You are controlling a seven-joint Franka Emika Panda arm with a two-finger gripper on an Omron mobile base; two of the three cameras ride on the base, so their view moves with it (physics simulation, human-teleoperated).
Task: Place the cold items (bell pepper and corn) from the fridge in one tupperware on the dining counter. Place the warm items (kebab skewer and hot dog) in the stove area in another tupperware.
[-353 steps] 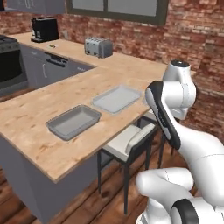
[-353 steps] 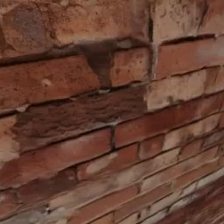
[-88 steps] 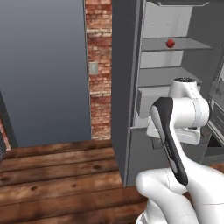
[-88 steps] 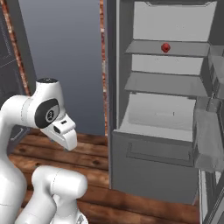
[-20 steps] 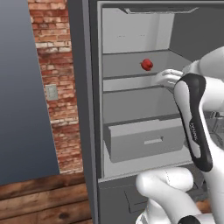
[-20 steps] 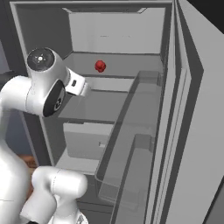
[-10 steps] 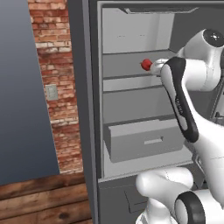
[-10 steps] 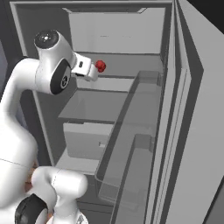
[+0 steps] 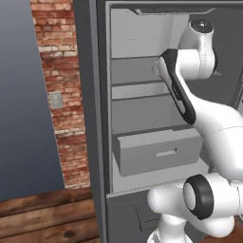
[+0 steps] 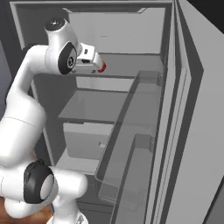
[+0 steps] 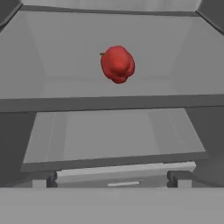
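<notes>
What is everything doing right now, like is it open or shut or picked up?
fridge: door open, shelves showing.
drawer: pushed shut.
bell pepper: sitting on an upper shelf, not picked up.
gripper: open, empty, pointed at the bell pepper.
</notes>
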